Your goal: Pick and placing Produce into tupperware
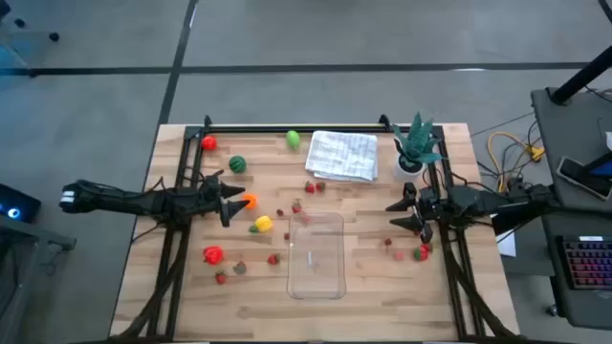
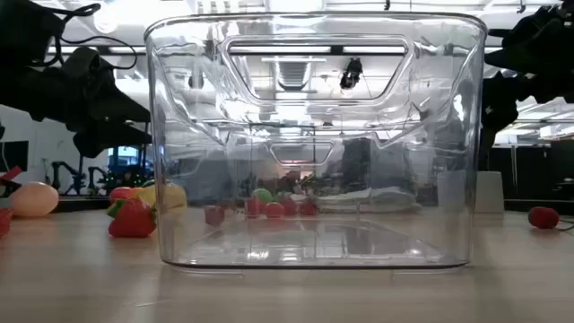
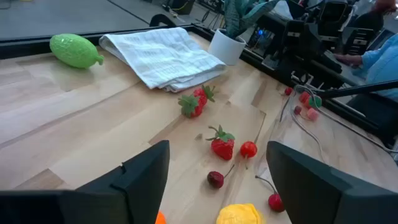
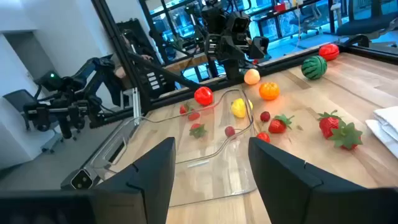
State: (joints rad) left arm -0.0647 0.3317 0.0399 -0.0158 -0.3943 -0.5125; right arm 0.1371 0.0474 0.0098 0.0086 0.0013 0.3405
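The clear container (image 1: 316, 254) sits empty on the wooden worktop (image 1: 382, 296), near the front and about midway between the two arms. The produce lies scattered around it. Along the far edge are a red fruit (image 1: 208, 143), a striped dark-green melon (image 1: 236, 164) and a lime-green fruit (image 1: 293, 139), the last one just beside a folded white cloth (image 1: 342, 154). A spiky green plant in a white pot (image 1: 415, 145) stands at the far right corner.

The left pincer (image 1: 228, 199) hovers over the left half of the worktop with its fingers apart and nothing between them; an orange fruit (image 1: 250, 201) lies just by its tips, and a yellow fruit (image 1: 263, 224) sits a little nearer the container. In the left wrist view, strawberries (image 3: 222, 142) and small red cherries (image 3: 249, 149) lie ahead of the parted fingers. Another red fruit (image 1: 212, 254) and a few small berries (image 1: 273, 258) rest to the left of the container.

The right pincer (image 1: 406, 214) hangs over the right side, also parted and holding nothing, with small red pieces (image 1: 421, 252) on the worktop just in front of it, well apart from the container's right wall
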